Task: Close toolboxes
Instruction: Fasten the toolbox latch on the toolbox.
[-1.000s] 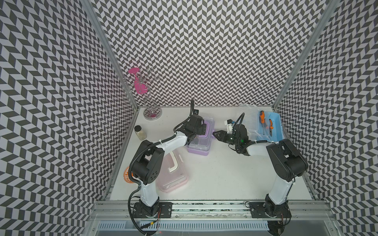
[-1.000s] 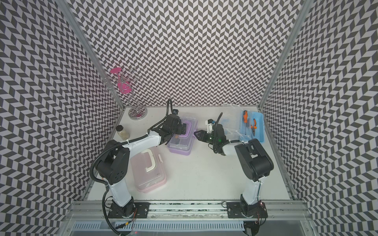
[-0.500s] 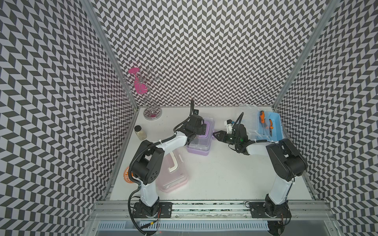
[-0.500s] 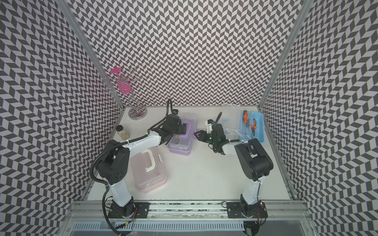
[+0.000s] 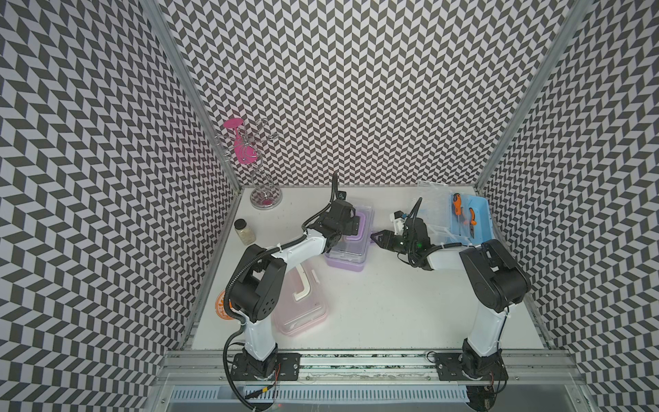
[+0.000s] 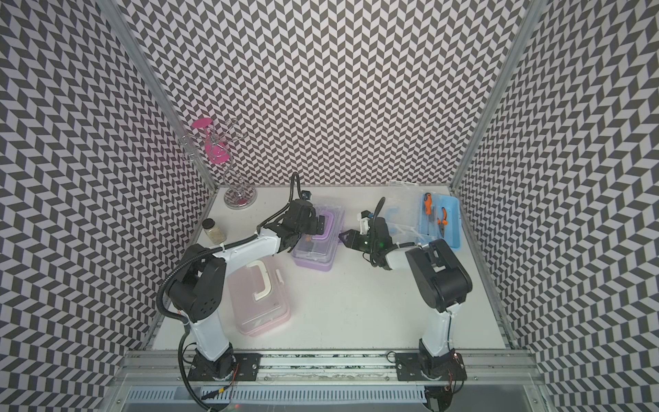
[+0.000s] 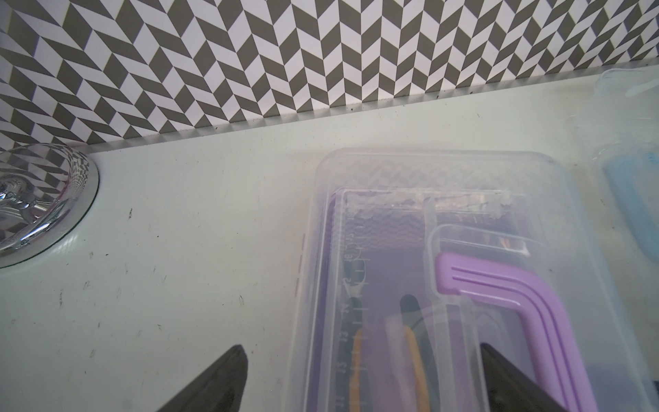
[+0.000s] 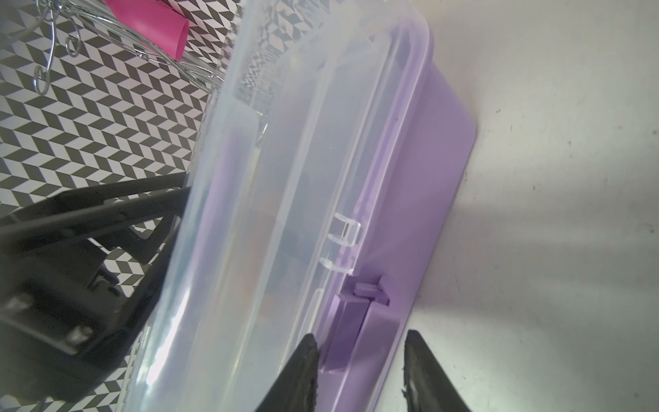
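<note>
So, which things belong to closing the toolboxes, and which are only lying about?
Job: purple plastic toolbox; pink plastic toolbox; open blue plastic toolbox.
Lying about: small glass jar with black cap; chrome wire stand; flat orange disc.

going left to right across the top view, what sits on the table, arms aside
In a top view: jar → pink toolbox → purple toolbox → blue toolbox. The wire stand is left out, since it overlaps the jar.
</note>
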Controlling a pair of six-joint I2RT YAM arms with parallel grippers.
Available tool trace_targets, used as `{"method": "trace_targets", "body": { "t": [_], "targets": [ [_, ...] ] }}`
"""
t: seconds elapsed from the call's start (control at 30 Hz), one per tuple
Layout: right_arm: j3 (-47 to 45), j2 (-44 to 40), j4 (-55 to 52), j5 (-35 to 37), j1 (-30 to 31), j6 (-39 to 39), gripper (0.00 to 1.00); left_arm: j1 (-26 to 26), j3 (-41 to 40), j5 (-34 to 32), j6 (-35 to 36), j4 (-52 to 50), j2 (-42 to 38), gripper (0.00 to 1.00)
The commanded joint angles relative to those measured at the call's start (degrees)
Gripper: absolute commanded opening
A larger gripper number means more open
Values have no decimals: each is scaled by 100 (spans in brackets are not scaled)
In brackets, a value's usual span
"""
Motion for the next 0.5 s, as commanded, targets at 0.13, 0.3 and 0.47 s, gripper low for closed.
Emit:
{"method": "trace_targets", "body": {
  "t": [0.13, 0.3, 0.47],
  "targets": [
    [85, -220, 284, -165, 25, 31, 33, 56, -119, -22, 25, -338, 32, 99],
    [50, -358, 267, -124, 23, 67, 28, 56, -138, -22, 30, -325, 20, 99],
    [50, -543, 190, -108, 24, 41, 26, 56, -164, -4, 17, -307, 24, 99]
  ]
}}
